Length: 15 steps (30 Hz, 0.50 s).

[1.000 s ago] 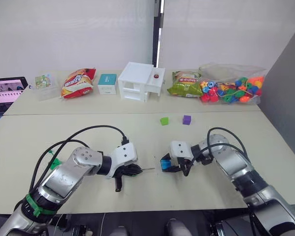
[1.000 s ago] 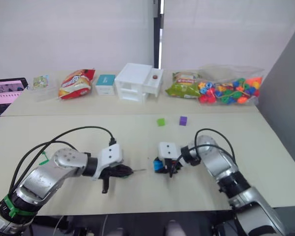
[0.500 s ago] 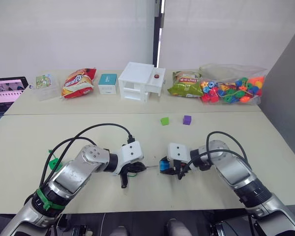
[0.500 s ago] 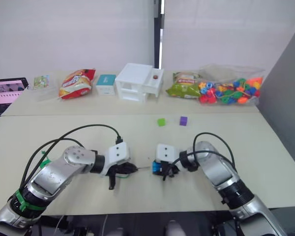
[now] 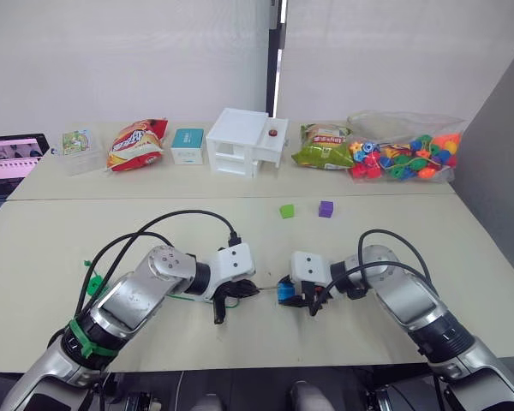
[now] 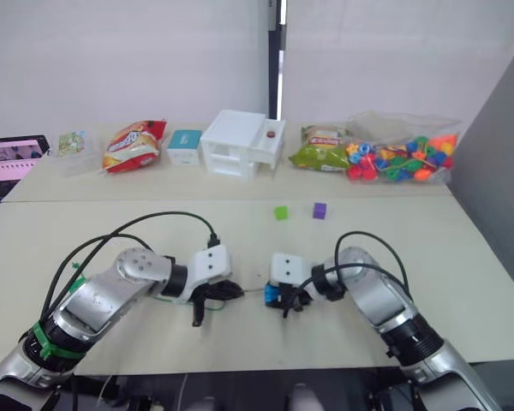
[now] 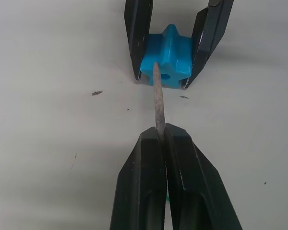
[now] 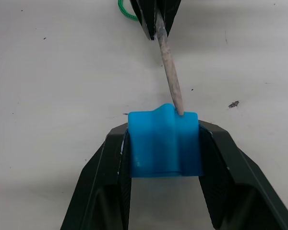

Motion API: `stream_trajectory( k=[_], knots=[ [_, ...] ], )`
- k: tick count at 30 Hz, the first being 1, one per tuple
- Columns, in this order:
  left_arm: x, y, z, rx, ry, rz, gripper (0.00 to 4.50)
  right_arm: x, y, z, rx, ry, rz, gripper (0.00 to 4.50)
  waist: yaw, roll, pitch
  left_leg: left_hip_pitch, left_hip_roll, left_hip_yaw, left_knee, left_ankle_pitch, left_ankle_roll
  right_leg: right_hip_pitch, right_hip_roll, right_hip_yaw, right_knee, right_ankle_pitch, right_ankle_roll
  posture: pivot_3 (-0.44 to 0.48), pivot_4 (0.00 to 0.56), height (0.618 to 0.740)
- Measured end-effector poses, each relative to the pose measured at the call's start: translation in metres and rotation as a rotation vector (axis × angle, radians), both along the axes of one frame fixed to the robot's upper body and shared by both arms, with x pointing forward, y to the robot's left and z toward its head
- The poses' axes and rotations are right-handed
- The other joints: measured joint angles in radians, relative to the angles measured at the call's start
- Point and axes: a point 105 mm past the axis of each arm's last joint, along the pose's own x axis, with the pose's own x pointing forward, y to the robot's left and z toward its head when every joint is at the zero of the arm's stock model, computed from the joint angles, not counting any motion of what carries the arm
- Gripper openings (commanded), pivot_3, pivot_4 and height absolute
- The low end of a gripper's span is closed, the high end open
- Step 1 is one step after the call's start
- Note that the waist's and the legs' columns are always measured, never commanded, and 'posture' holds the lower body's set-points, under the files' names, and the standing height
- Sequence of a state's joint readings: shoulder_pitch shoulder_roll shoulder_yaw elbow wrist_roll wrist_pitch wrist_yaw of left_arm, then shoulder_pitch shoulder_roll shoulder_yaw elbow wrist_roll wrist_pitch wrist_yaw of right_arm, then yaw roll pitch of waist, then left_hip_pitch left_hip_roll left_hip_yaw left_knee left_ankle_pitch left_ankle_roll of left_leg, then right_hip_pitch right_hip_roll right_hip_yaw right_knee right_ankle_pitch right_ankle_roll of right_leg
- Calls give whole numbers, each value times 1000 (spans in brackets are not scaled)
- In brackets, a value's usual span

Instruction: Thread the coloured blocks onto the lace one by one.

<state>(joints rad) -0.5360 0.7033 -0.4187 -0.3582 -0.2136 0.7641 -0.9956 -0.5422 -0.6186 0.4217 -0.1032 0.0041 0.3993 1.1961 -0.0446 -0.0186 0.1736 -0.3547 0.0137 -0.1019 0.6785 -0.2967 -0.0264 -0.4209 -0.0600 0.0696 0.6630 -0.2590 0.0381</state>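
Our right tool [image 8: 164,143] pinches the blue block [image 8: 165,143], a bright blue piece with a ridged top and a round hole. Our left tool [image 7: 162,139], pressed together on the lace [image 7: 157,98], holds its stiff pale tip against the block's face just beside that hole, low over the surface [image 5: 154,218].

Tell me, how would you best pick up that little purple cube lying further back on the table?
Probably straight from above, gripping two opposite flat sides of the purple cube. It sits flat on the table, apart from the light green cube, so there is room for the fingers.
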Motion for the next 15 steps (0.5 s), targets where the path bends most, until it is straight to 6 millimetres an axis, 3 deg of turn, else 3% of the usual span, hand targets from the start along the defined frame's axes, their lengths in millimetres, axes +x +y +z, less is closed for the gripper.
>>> stream_trajectory(
  k=[15],
  knots=[
    [-6, 1, -3, 28, 13, -26, 0, 0, 0, 0, -5, -4, 2, 1385, 1, 0, 0, 0, 0, 0, 0, 0, 0, 0, 0, 0, 0, 0, 0, 0, 150, 740]
  ],
)
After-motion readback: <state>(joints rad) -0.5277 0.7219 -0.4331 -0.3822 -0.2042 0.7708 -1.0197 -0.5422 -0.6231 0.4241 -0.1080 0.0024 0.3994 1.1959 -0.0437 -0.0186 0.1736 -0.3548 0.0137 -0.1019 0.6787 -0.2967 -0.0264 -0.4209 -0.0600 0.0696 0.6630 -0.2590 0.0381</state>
